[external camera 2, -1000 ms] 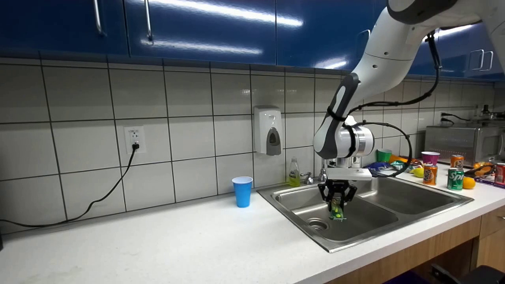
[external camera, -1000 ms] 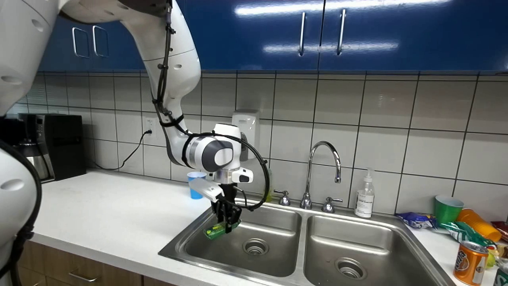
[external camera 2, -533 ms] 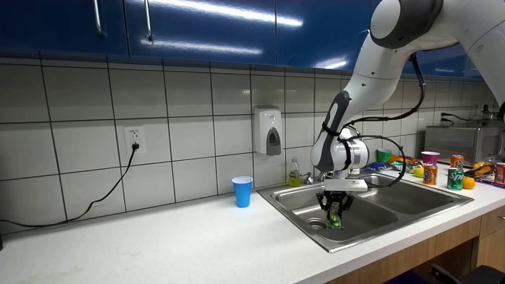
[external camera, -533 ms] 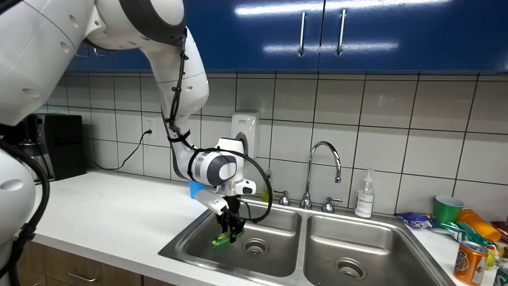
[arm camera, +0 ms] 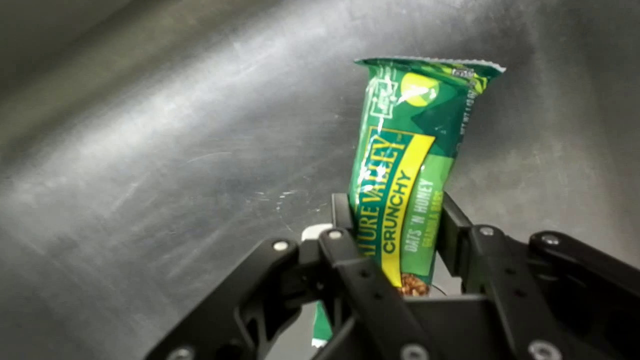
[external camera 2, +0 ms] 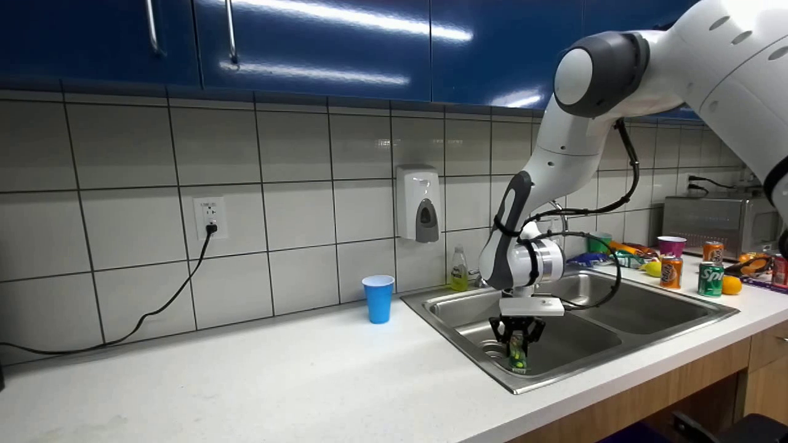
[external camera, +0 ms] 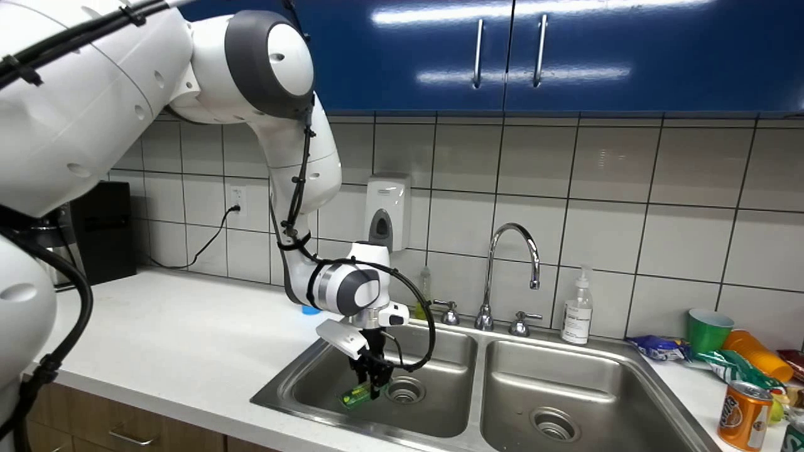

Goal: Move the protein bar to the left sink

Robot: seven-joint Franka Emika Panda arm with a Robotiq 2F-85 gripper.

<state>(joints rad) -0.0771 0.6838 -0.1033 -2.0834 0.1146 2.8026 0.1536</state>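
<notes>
The granola bar, in a bright green and yellow wrapper, is between my fingers in the wrist view. My gripper is shut on it, with a finger pad on each side; the fingers hide part of its lower end. In both exterior views the gripper points down inside the left sink, the steel basin with a drain. The bar sticks out to one side, low over the basin bottom. I cannot tell whether it touches the bottom.
The right basin adjoins the left one. A faucet stands behind the divider, with a soap bottle to its right. A blue cup stands on the counter beside the sink. Cans and wrappers lie beyond the right basin.
My arm has moved down and the gripper has gone deeper into the left sink with the bar still held. The other objects have not moved.
</notes>
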